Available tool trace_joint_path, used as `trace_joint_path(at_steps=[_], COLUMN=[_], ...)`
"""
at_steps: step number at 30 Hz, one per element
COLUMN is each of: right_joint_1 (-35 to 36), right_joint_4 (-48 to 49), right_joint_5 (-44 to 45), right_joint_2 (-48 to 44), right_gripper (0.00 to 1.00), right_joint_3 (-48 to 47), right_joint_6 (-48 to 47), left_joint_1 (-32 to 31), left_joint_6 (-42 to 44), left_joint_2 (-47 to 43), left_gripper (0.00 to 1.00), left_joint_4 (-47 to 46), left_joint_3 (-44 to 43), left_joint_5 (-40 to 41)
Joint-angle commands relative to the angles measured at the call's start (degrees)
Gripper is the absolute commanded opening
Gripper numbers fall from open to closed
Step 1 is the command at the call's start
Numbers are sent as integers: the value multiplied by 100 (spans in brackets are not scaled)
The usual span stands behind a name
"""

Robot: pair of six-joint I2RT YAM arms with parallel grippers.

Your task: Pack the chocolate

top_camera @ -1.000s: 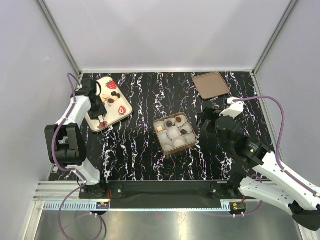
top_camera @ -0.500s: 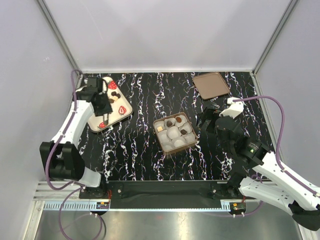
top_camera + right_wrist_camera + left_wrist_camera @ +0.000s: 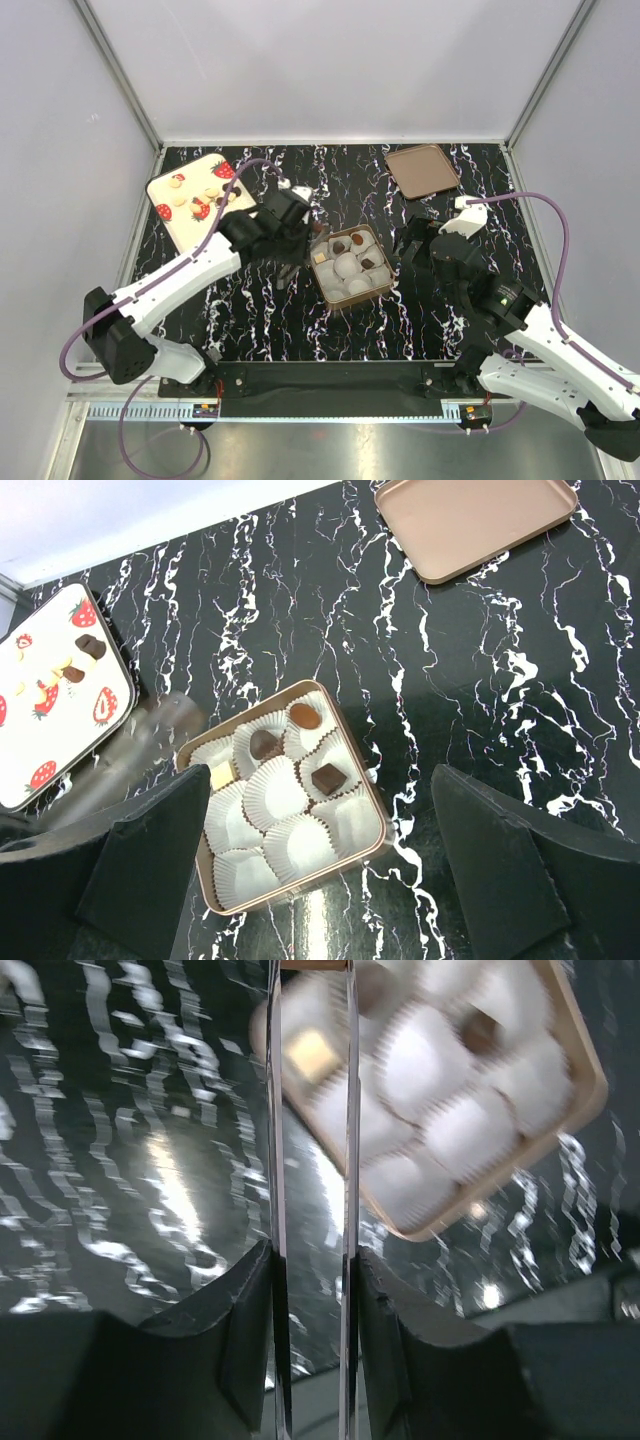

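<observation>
A tan box [image 3: 345, 303] of white paper cups sits mid-table and holds several chocolates: a dark round one [image 3: 263, 744], a caramel one [image 3: 305, 716], a dark square [image 3: 328, 778] and a cream square [image 3: 222, 776]. More chocolate [image 3: 222, 200] lies on the strawberry-print tray [image 3: 175, 225] at the back left. My left gripper [image 3: 297, 255] hovers at the box's left edge. Its long thin blades [image 3: 276, 1110] stand close together with a small brown piece [image 3: 312, 964] between their tips. My right gripper [image 3: 425, 245] hangs open just right of the box [image 3: 300, 885], with nothing between its fingers.
The box's flat tan lid [image 3: 422, 170] lies at the back right. Grey walls close the table on three sides. My left arm [image 3: 130, 750] shows as a blur between the tray [image 3: 110, 715] and the box.
My left arm has swung from the tray at the back left over to the box's left edge, its jaws closing a little. The right arm has not moved.
</observation>
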State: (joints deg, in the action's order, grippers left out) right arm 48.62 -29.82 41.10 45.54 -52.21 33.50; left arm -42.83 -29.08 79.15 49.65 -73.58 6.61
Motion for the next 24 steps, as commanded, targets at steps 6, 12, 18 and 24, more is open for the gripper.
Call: trace_joint_path(at_steps=[6, 12, 18, 24], right_joint_1=[-37, -37, -37, -37], right_joint_4=[-41, -111, -138, -120], right_joint_5=[170, 205, 232, 214], right_joint_2=[-141, -238, -317, -326], right_gripper=[100, 100, 100, 100], right_joint_3=[-97, -71, -62, -44], right_joint_6=[175, 166, 148, 157], left_joint_1=[-1069, -1421, -1553, -1579], left_joint_6=[-686, -836, -880, -863], left_joint_2=[530, 838, 988, 970], left_gripper=[37, 37, 37, 37], left_joint_4=[-237, -210, -70, 28], left_joint_3=[-402, -613, -710, -658], left_joint_5=[410, 561, 674, 754])
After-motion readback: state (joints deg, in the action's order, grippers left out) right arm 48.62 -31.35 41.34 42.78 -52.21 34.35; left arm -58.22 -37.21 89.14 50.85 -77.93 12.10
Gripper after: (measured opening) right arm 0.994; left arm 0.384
